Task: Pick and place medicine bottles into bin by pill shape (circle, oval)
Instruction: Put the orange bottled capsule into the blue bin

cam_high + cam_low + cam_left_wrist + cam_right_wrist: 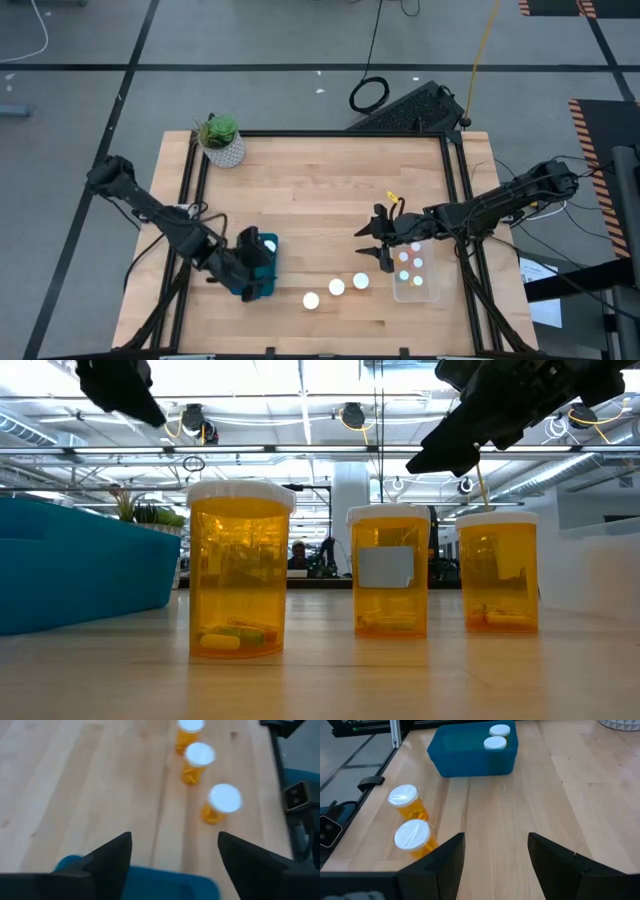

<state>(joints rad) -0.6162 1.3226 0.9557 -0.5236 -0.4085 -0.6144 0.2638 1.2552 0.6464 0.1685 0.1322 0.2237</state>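
Three medicine bottles, orange with white caps, stand upright in a row on the wooden table near its front edge; the low view shows pills in their bottoms. My left gripper hovers open over the blue bin, whose rim shows under its fingers. Two white-capped bottles stand in that bin. My right gripper hangs open above the table beside the clear bin, with nothing between its fingers.
The clear bin at the right holds several capped bottles. A green plant in a white pot stands at the table's far left corner. A black frame rail runs along the table's edges. The three orange bottles stand between the two bins.
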